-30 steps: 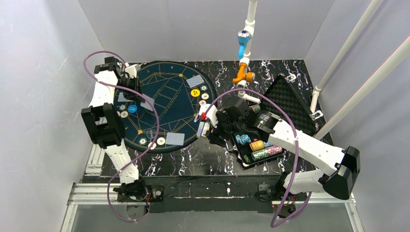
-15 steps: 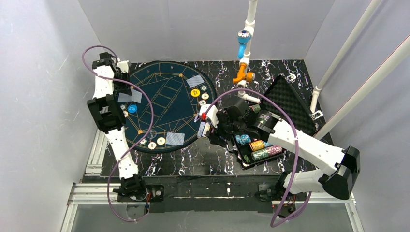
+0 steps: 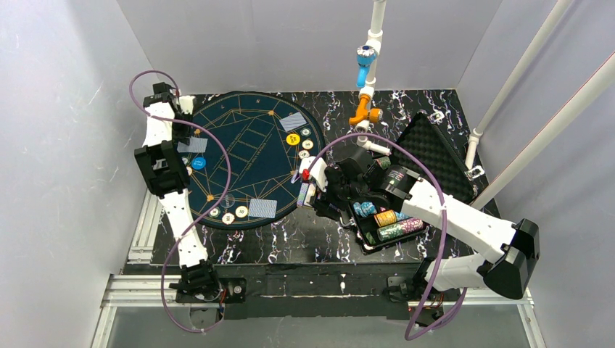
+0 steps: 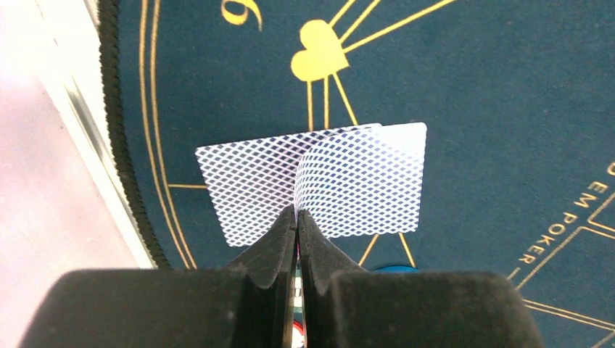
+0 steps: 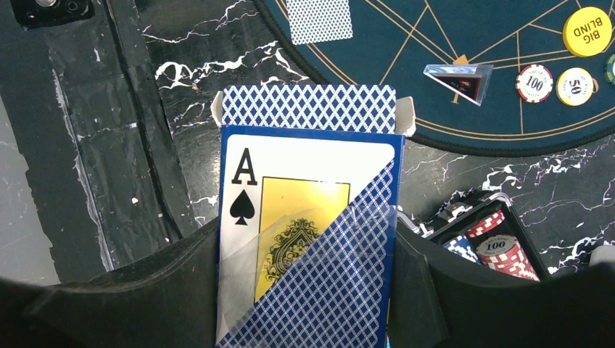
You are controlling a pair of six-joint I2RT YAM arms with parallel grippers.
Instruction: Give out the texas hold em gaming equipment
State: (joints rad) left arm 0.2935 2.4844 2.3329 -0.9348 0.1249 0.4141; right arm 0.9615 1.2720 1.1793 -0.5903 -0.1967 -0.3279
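Observation:
My left gripper [image 4: 296, 212] is shut, its tips pinching the upper of two overlapping blue-backed cards [image 4: 319, 181] lying on the dark poker mat [image 4: 493, 109]; the same cards [image 3: 193, 145] lie at the mat's left. A blue chip [image 3: 199, 162] lies beside them. My right gripper [image 5: 308, 239] is shut on a blue card box [image 5: 308, 210] with an ace of spades on it, held beside the mat [image 3: 310, 192]. More cards [image 3: 292, 122] [image 3: 262, 208] and a yellow chip [image 3: 293, 140] lie on the mat.
An open black case [image 3: 362, 232] holds stacked chips [image 3: 397, 230]; its foam lid [image 3: 435, 156] lies behind. A clear triangular piece [image 5: 458, 78] and 100 and 50 chips [image 5: 534, 83] sit at the mat's edge. A white pipe with orange and blue valves [image 3: 365, 109] stands at the back.
My left arm has drawn back toward the far left edge of the mat, bringing one card over the other there. The right arm and the card box have not moved.

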